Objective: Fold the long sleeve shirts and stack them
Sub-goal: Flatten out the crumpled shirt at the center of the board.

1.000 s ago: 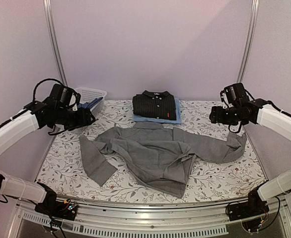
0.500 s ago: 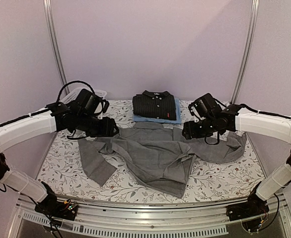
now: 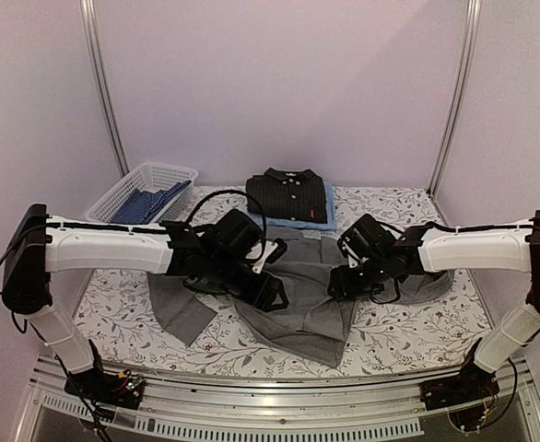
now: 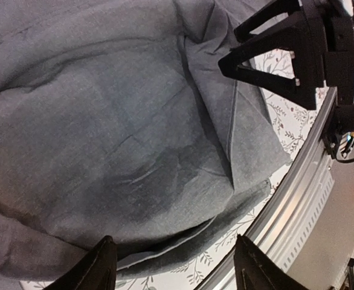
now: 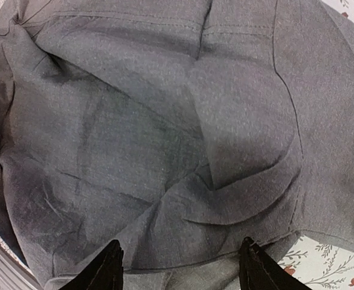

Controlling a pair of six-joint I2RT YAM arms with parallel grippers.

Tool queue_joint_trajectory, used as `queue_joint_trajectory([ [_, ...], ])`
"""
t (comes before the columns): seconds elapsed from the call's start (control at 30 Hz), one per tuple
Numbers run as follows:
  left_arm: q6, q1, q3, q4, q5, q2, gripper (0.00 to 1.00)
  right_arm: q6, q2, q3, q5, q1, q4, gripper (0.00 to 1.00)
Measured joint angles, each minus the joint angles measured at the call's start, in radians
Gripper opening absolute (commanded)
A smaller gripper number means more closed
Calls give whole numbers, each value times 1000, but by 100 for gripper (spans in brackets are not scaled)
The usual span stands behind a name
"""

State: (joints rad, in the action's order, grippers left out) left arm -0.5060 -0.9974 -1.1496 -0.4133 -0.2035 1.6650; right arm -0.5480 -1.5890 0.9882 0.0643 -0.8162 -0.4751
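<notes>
A mid-grey long sleeve shirt point(image 3: 302, 308) lies crumpled and spread on the flowered table, sleeves out to both sides. My left gripper point(image 3: 272, 293) hovers open over its lower middle; in the left wrist view the fingers point(image 4: 104, 266) straddle the shirt's hem point(image 4: 165, 241) with nothing between them. My right gripper point(image 3: 339, 281) faces it from the right, also open just above a grey fold point(image 5: 237, 193). A folded black shirt point(image 3: 288, 195) rests on a folded light blue one point(image 3: 328, 217) at the back centre.
A white lattice basket point(image 3: 127, 189) holding blue cloth stands at the back left. The table's aluminium front rail point(image 4: 298, 199) runs close to the grey shirt's hem. The two grippers are near each other above the shirt, the right gripper point(image 4: 273, 54) showing in the left wrist view.
Both arms have swung in from the table's sides and come down over the middle of the grey shirt. The jaws have stayed open. The shirt has not moved.
</notes>
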Motion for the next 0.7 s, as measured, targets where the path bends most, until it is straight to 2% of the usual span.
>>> queue_joint_trajectory([
  [0.37, 72, -32, -32, -38, -20, 32, 64, -127, 125, -146, -53, -9, 85, 66],
  [0.7, 92, -34, -29, -66, 21, 34, 66, -181, 49, -148, -102, -8, 218, 68],
])
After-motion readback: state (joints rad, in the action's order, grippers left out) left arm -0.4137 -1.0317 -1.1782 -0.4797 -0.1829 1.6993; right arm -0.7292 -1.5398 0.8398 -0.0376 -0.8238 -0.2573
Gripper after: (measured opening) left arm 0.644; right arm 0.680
